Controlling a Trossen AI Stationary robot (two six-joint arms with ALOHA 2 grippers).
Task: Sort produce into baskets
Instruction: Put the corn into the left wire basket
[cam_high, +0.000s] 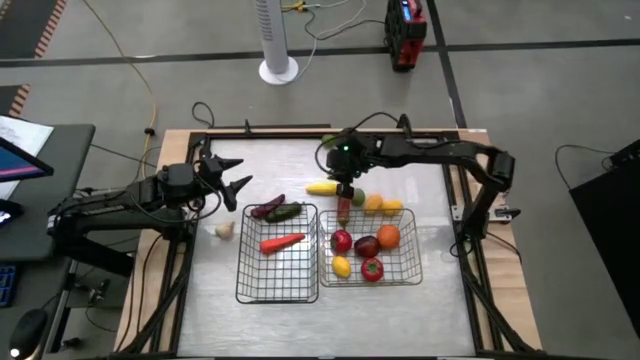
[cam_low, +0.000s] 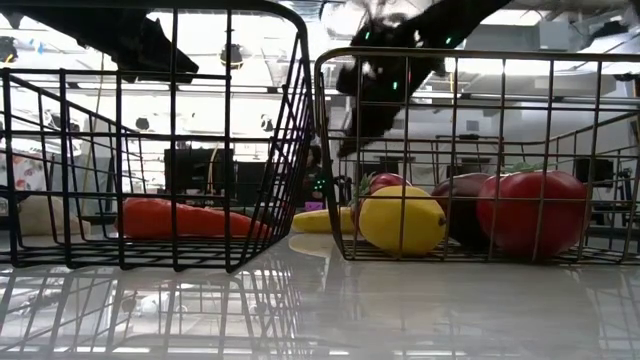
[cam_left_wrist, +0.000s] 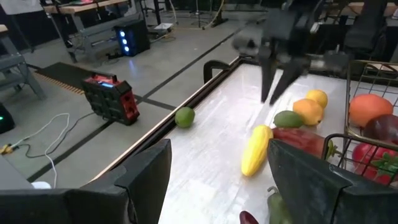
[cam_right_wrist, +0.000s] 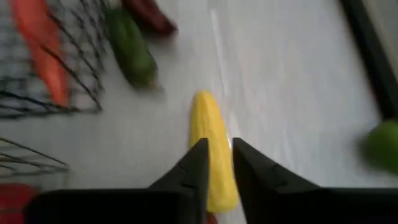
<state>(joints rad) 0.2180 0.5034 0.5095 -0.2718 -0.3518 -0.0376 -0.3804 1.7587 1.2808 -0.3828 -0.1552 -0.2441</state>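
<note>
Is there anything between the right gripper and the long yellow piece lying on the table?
Nothing visible. In the right wrist view, the right gripper hangs just above the long yellow piece, with a red piece right beside it. The long green piece lies apart, by the left basket.

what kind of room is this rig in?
Probably a lab or workshop, not a home: bare concrete floor with loose cables, a red and black equipment box, and a workbench behind the table.
</note>
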